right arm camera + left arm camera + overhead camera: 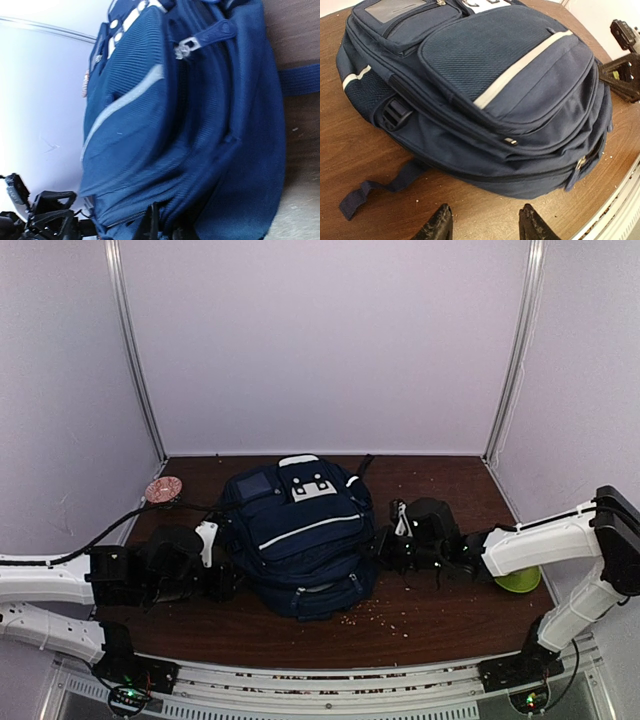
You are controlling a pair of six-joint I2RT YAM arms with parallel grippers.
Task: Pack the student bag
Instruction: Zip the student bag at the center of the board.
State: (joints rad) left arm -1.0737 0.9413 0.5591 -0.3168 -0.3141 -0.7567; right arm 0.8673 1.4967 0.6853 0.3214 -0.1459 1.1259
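The student bag [300, 540], navy blue with white stripes, lies on the brown table [450, 625] between the two arms. My left gripper [224, 578] sits at the bag's left side. In the left wrist view it [485, 222] stands open over bare wood, a short way from the bag [495, 90], with nothing between its fingers. My right gripper [386, 545] is pressed against the bag's right side. In the right wrist view its dark fingers [154, 225] are close together with a fold of the bag's fabric [200, 125] pinched between them.
A pink round disc [163, 489] lies at the back left. A lime-green object [520, 581] sits under the right arm. Crumbs [390, 615] are scattered in front of the bag. A loose strap [375, 187] trails on the wood. White walls enclose three sides.
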